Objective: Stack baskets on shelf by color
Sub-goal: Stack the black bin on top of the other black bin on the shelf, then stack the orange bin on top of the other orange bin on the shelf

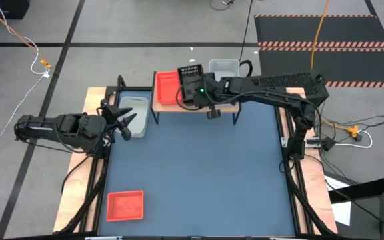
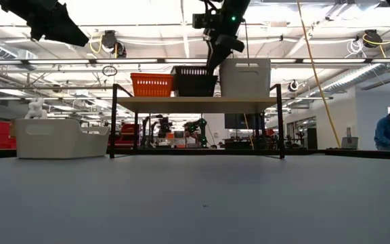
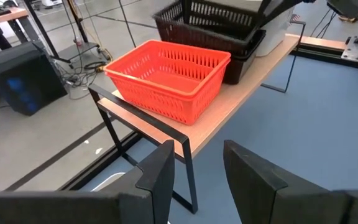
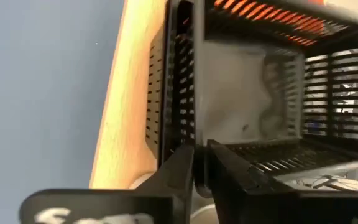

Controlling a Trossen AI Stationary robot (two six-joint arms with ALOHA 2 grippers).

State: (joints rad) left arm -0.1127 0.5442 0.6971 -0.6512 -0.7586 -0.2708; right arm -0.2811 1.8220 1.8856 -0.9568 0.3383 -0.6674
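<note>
Blue-grey desk (image 1: 199, 173), wooden side boards. Shelf (image 2: 196, 104) at far edge: red basket (image 3: 169, 78), black basket (image 2: 193, 80), white basket (image 2: 245, 77) in a row. Right gripper (image 4: 199, 167) jaws clamped on black basket's wall. Left gripper (image 3: 194, 171) jaws apart above a white basket (image 1: 133, 115) on the desk. Another red basket (image 1: 125, 205) near corner. Open workshop behind; person (image 2: 387, 130) seated.

The shelf (image 1: 195, 107) at the surface's (image 1: 199, 180) far edge is filled across by three baskets. A white basket (image 1: 133, 115) blocks the far left corner, a red basket (image 1: 125, 206) the near left corner. The middle stays open.
</note>
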